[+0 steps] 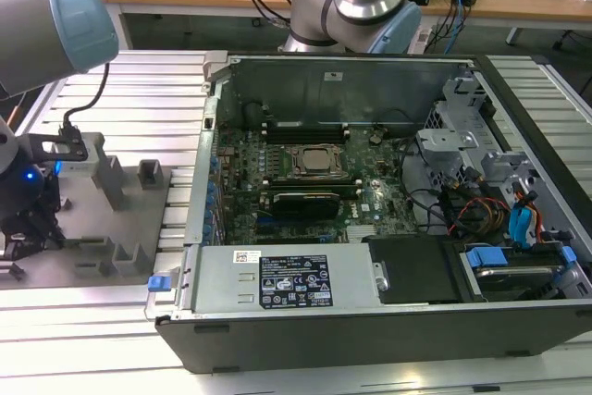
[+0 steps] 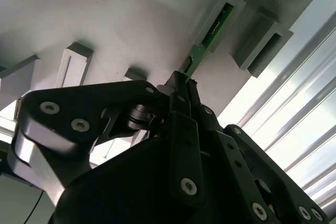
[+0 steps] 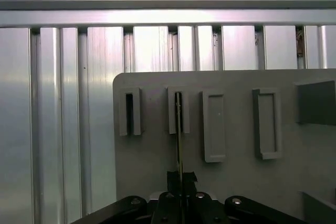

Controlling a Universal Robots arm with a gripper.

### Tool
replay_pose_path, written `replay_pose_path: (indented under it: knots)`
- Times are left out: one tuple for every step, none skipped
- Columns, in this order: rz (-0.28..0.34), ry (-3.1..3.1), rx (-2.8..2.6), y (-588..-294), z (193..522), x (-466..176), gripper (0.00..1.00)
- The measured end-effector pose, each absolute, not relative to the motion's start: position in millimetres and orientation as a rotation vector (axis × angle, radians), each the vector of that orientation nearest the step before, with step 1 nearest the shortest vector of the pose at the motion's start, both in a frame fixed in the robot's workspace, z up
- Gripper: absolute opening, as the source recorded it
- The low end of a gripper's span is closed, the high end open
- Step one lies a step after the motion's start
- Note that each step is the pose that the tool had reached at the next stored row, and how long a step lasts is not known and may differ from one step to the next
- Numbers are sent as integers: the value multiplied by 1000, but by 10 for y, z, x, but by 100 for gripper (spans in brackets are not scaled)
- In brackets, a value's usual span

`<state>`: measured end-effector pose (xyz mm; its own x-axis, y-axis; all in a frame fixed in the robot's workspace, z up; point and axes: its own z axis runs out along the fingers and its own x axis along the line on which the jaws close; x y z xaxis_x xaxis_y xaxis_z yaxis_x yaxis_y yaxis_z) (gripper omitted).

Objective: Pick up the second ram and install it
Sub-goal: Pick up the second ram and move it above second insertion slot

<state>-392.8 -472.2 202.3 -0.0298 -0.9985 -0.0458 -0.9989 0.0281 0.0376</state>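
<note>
well, hand (image 2: pixel 181 81) tight on second ram (image 2: pixel 210 34)

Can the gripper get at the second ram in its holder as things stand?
Likely yes: the gripper looks closed on the free end of the second ram, nothing in between.

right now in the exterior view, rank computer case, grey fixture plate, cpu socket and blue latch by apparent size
1. computer case
2. grey fixture plate
3. cpu socket
4. blue latch

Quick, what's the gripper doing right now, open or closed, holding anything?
Gripper: closed on the second ram, whose far end sits in a slot of the grey holder.
</note>
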Motion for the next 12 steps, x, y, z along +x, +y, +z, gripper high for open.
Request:
replay_pose_path:
  knots:
    - [92, 2248, -2184, -4722, 2024, -3927, 13]
    - [92, 2248, -2184, -4722, 2045, -3928, 13]
    - [92, 2248, -2184, -4722, 2070, -3927, 13]
    - [92, 2248, -2184, -4722, 2103, -3928, 13]
    - [92, 2248, -2184, -4722, 2123, -3928, 13]
    - [92, 2248, -2184, -4722, 2143, -3928, 13]
    - [92, 2248, -2184, -4722, 2165, -3928, 13]
    - [92, 2248, -2184, -4722, 2180, -3928, 13]
    - [92, 2248, -2184, -4722, 2221, -3927, 13]
    - [92, 2248, -2184, -4722, 2241, -3928, 13]
    - [92, 2248, -2184, -4722, 2268, -3928, 13]
    - [92, 2248, -2184, -4722, 2299, -3928, 13]
